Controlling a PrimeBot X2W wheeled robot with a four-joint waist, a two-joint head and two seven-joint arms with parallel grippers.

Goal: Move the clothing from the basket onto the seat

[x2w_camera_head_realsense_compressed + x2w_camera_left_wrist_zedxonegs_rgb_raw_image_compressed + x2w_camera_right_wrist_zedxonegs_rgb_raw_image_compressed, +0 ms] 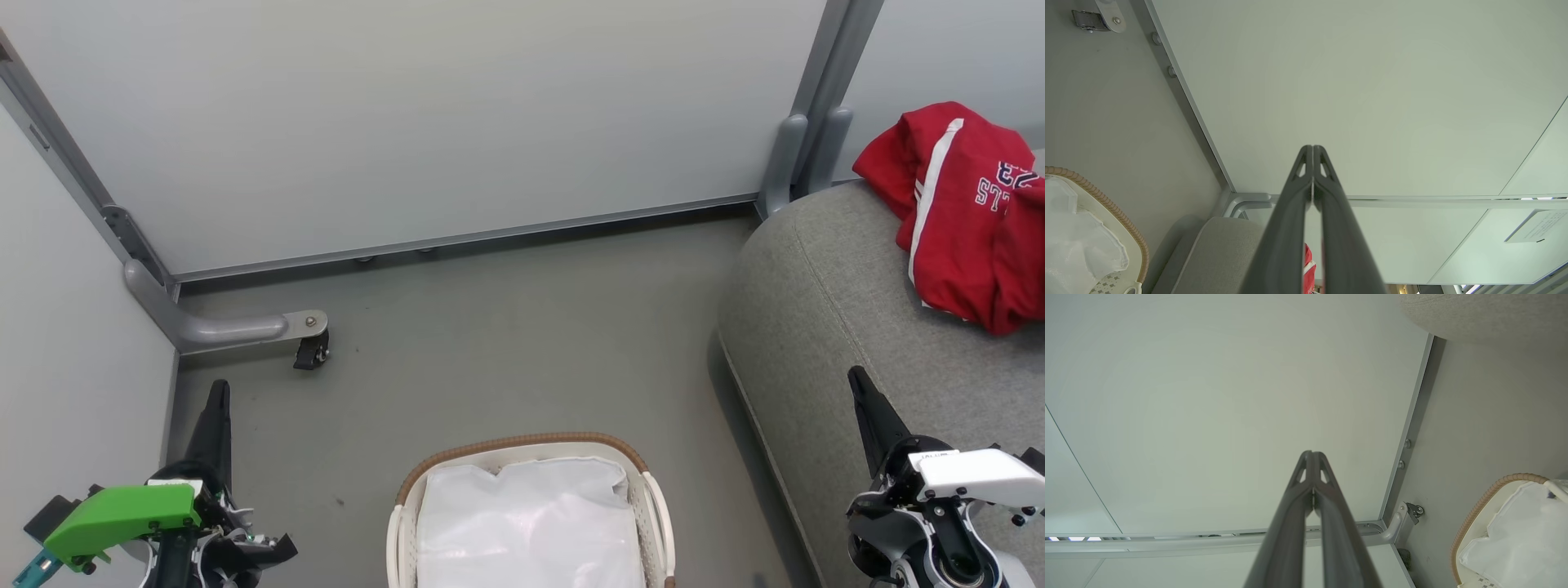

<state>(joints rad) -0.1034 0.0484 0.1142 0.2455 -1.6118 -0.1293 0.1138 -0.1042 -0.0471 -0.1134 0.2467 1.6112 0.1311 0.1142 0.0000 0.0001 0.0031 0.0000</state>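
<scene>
Red clothing [963, 216] with white stripes and lettering lies bunched on the grey seat [824, 327] at the right. A sliver of the red clothing [1308, 261] peeks between the left fingers over the seat [1216, 257]. The white basket [406, 510] with its brown woven rim stands on the floor at bottom centre, holding just its white liner [526, 523]. My left gripper [217, 390] is shut and empty at the lower left. My right gripper [856, 377] is shut and empty over the seat's front edge. Both wrist views show fingertips pressed together, the left gripper [1313, 148] and the right gripper [1312, 453].
A pale wall panel [408, 122] closes off the back. A grey bracket with a small black caster [310, 351] sits on the floor at the left. Another panel [73, 384] stands close beside the left arm. Grey floor [522, 343] lies between basket and wall.
</scene>
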